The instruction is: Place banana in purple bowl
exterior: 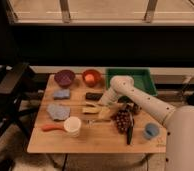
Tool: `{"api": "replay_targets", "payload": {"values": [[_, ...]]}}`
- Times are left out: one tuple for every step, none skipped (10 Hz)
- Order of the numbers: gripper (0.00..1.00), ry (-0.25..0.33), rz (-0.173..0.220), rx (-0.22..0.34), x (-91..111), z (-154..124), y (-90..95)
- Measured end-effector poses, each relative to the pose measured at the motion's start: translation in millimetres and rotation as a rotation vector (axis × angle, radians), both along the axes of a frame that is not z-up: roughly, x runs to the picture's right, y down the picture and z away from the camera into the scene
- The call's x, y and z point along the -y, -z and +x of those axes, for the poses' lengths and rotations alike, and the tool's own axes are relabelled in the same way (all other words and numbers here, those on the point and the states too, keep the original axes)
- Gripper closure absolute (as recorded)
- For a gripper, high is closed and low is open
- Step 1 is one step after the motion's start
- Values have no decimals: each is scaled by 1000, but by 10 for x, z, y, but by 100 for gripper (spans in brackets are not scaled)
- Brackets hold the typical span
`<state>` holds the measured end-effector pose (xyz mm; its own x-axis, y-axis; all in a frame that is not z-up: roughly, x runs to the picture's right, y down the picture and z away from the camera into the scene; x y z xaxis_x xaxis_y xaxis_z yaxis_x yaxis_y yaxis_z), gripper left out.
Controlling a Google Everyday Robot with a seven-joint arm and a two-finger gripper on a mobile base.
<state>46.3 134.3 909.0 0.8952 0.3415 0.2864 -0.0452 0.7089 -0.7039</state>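
Note:
The banana (90,108), a small pale yellow forked piece, lies on the wooden table (100,142) near its middle. The purple bowl (64,77) stands at the table's back left, beside an orange-red bowl (91,77). My white arm reaches in from the right and bends down at the elbow. My gripper (100,103) is low over the table, just right of the banana and close to it. I cannot tell whether it touches the banana. The purple bowl is well to the gripper's back left.
A green tray (140,75) stands at the back right. A black object (93,96), a blue sponge (61,93), a grey-blue cloth (57,111), a white cup (72,126), an orange-red utensil (52,127), dark grapes (122,120) and a blue cup (150,131) lie around.

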Motion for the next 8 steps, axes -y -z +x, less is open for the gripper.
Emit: {"api": "replay_targets", "payload": {"values": [[61, -3, -3, -1, -8, -3, -1], [71, -5, -8, -4, -15, -8, 1], [80, -5, -9, -9, -15, -13, 15], [89, -3, -9, -14, -13, -18, 47], [98, -11, 3, -23, 68, 3, 130], [100, -16, 15, -29, 135, 21, 194], [100, -22, 39, -40, 273, 49, 309], [100, -18, 64, -48, 414, 61, 419]]}}
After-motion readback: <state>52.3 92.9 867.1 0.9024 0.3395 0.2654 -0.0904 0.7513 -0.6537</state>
